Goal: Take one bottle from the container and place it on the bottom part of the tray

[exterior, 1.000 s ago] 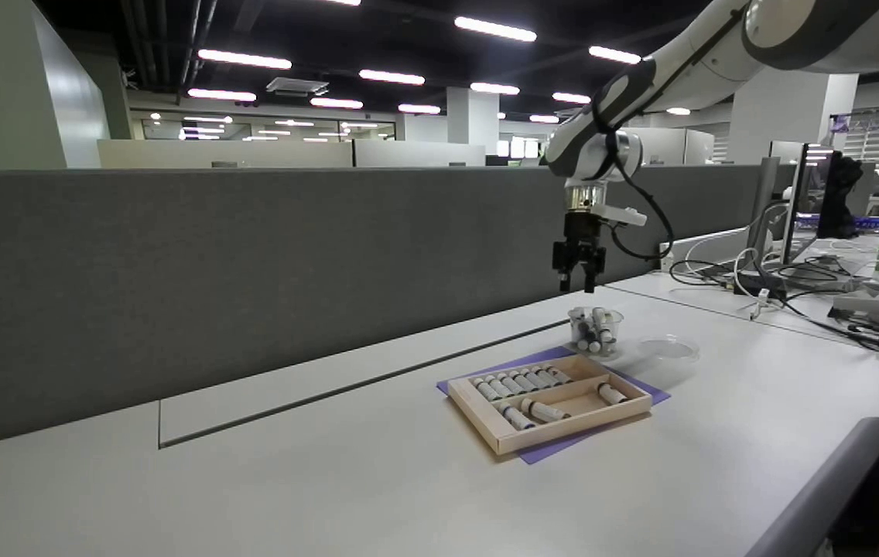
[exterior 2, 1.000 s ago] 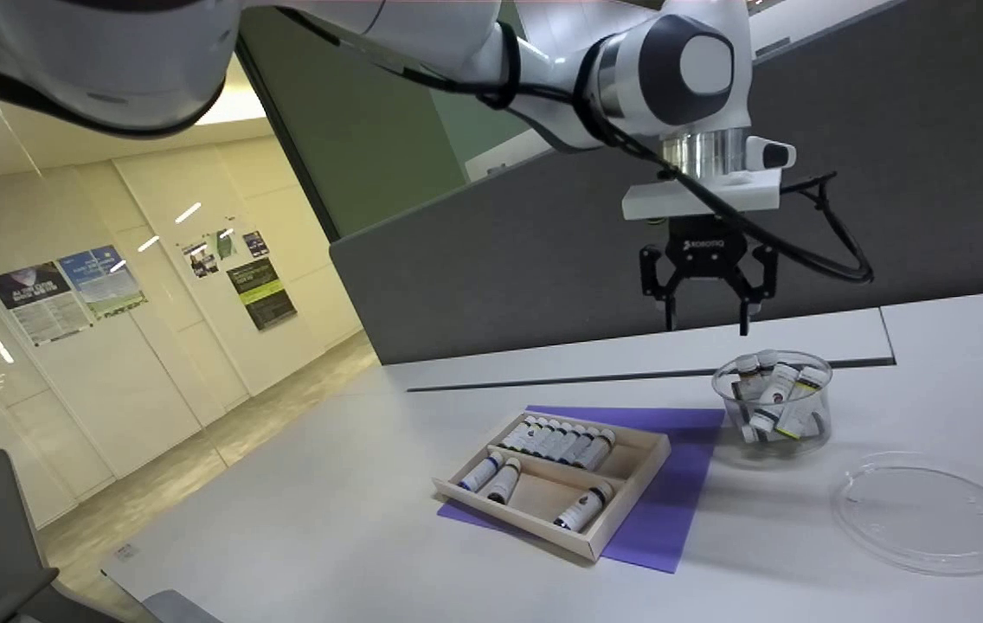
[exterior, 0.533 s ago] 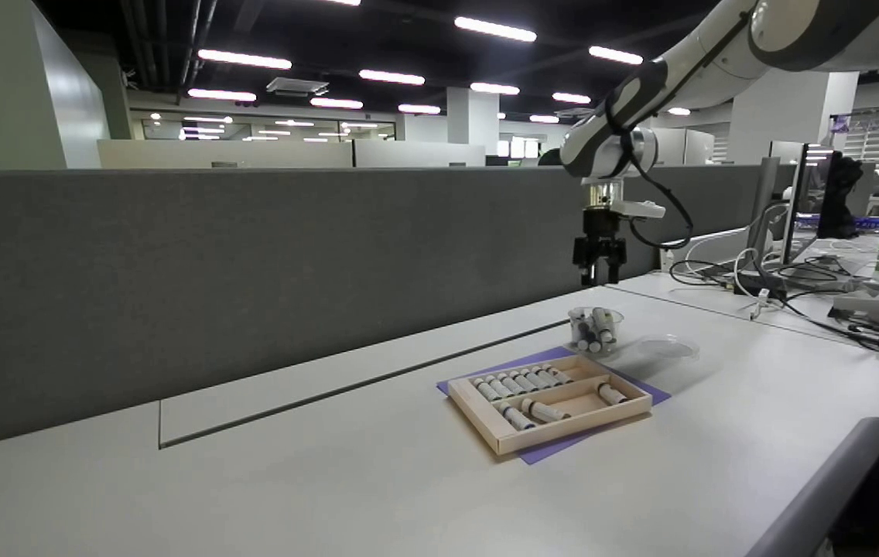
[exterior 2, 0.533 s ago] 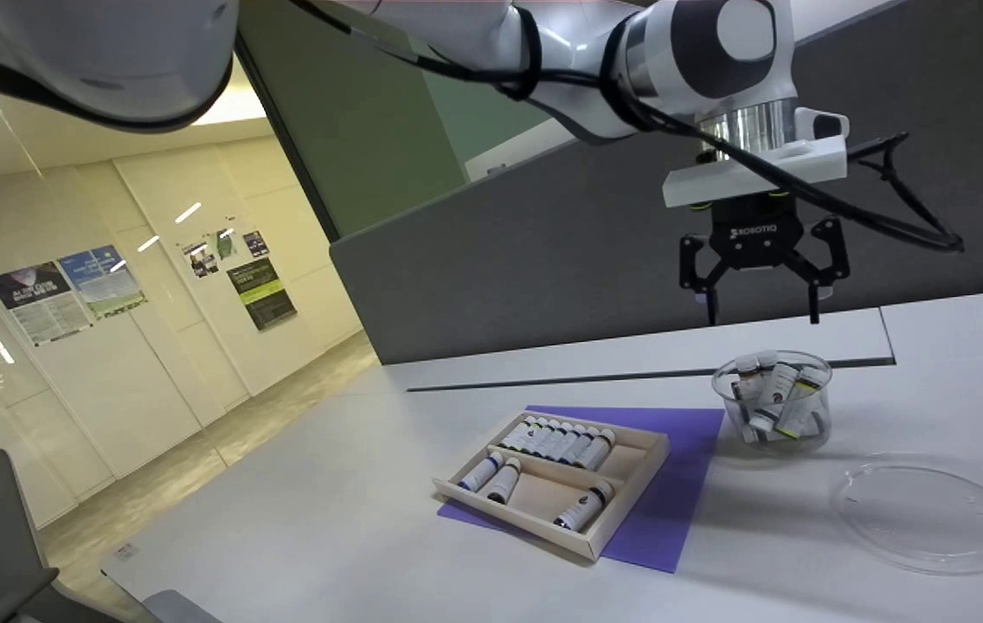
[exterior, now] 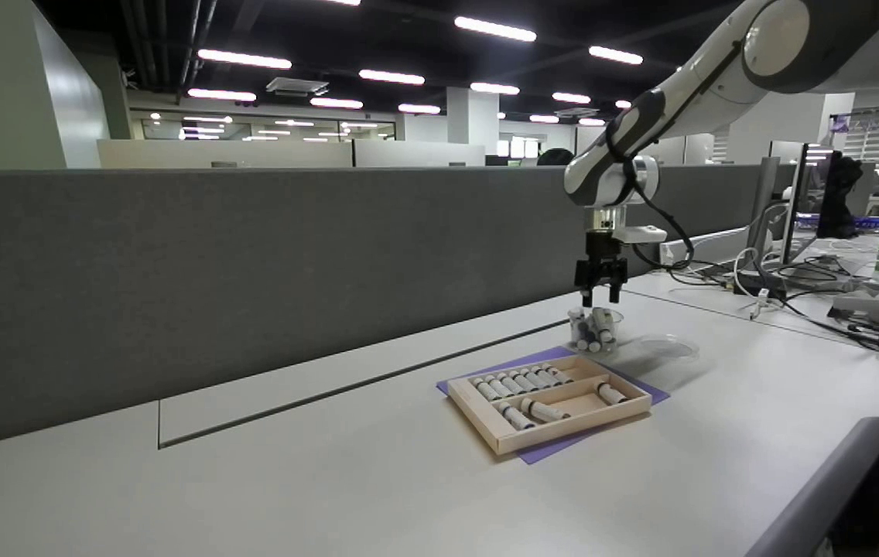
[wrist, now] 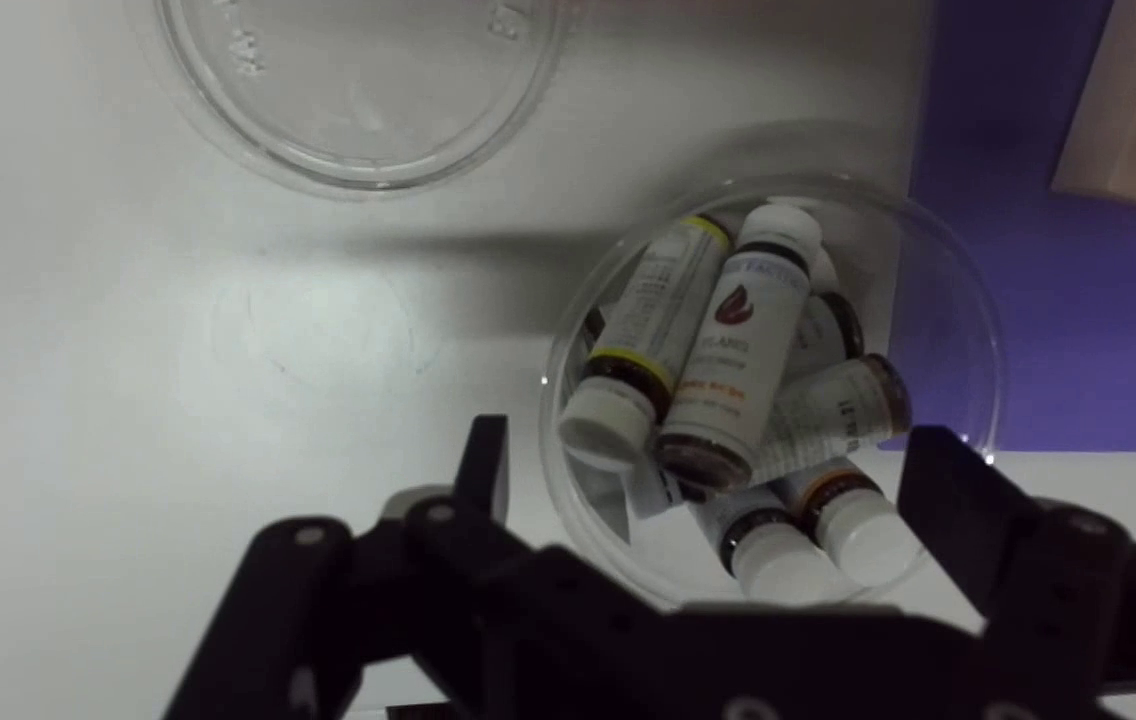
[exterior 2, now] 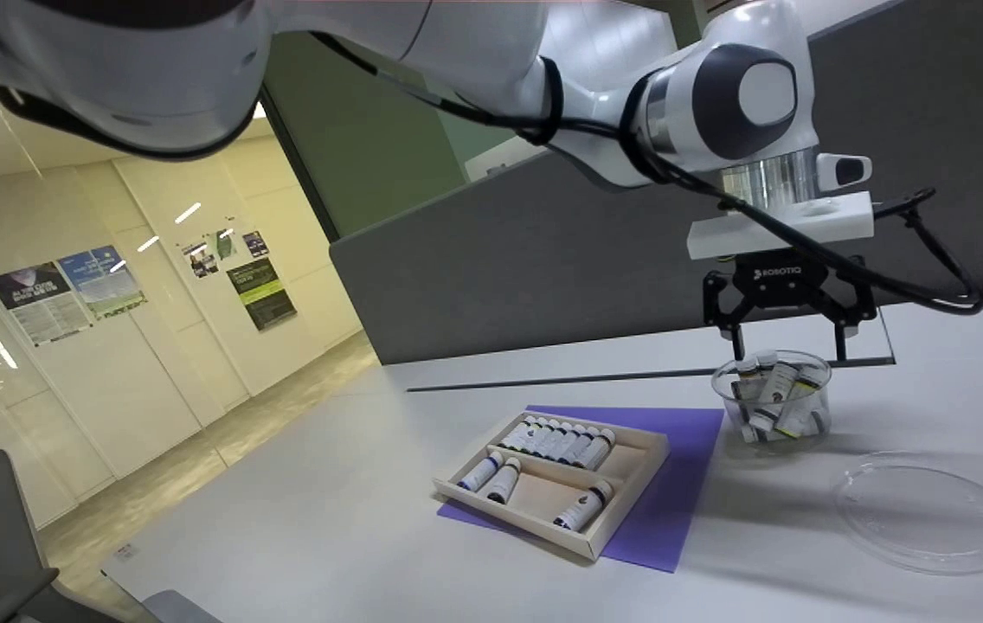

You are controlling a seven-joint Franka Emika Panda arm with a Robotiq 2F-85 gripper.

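The container (exterior 2: 822,422) is a small clear round cup holding several white-labelled bottles; it also shows in the wrist view (wrist: 963,290). A white-capped bottle with a red mark (wrist: 736,345) lies on top, beside a yellow-banded bottle (wrist: 658,300). My gripper (exterior 2: 789,353) is open and empty, pointing down just above the container; in the wrist view (wrist: 706,455) its fingers stand either side of the cup. The wooden tray (exterior 2: 543,502) has two rows. One row holds several bottles side by side; the other holds three, with a gap between. It also shows in an exterior view (exterior: 579,404).
A purple sheet (exterior 2: 673,484) lies under the tray. A clear round lid (exterior 2: 933,515) lies flat beside the container. A grey partition (exterior: 292,271) runs along the back of the table. Cables and a monitor (exterior: 799,201) stand farther along the desk.
My gripper has moved sideways, rightward in both exterior views, then come down toward the container. It stays open. The container, tray, bottles and lid have not moved.
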